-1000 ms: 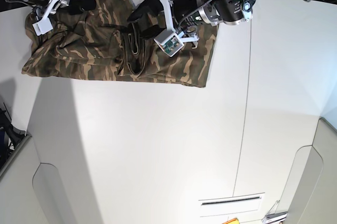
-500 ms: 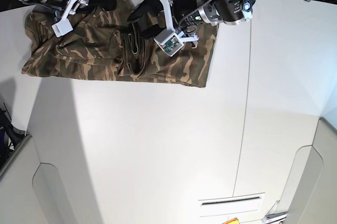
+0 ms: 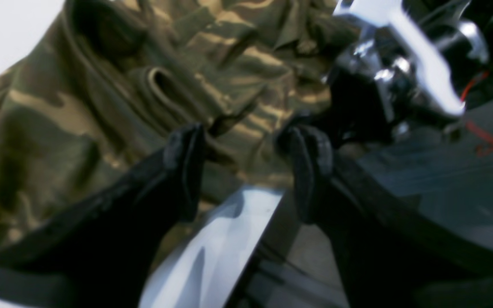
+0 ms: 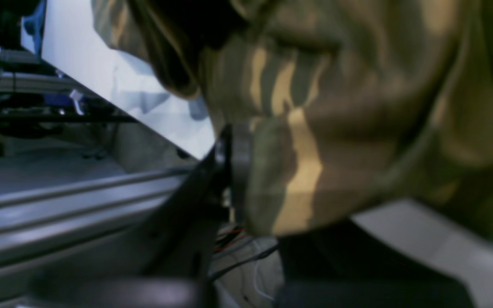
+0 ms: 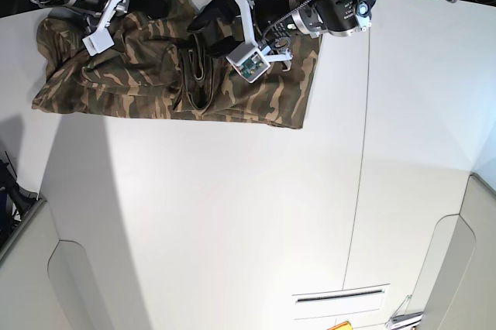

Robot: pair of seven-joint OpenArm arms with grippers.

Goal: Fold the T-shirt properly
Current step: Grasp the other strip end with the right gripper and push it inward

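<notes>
So you've got the T-shirt (image 5: 155, 74) bunched along the far edge of the counter (image 5: 232, 214), toward its far-left corner in the base view. Its long axis runs left to right, parallel to that far edge. The near hem line is fairly straight; the top is rumpled, with deep folds near the middle. Can't tell which way the neck points, too crumpled.

Your left end effector (image 3: 246, 171) sits over the shirt's upper middle at the counter's far edge, fingers (image 3: 184, 167) partly open, cloth visible between them, nothing pinched.

Your right end effector (image 4: 233, 167) is at the shirt's far-left top edge, pressed together. The right wrist view shows a fold of camouflage cloth draped against the pads, so it reads as pinching the T-shirt's edge, right where the counter's edge drops off.
</notes>
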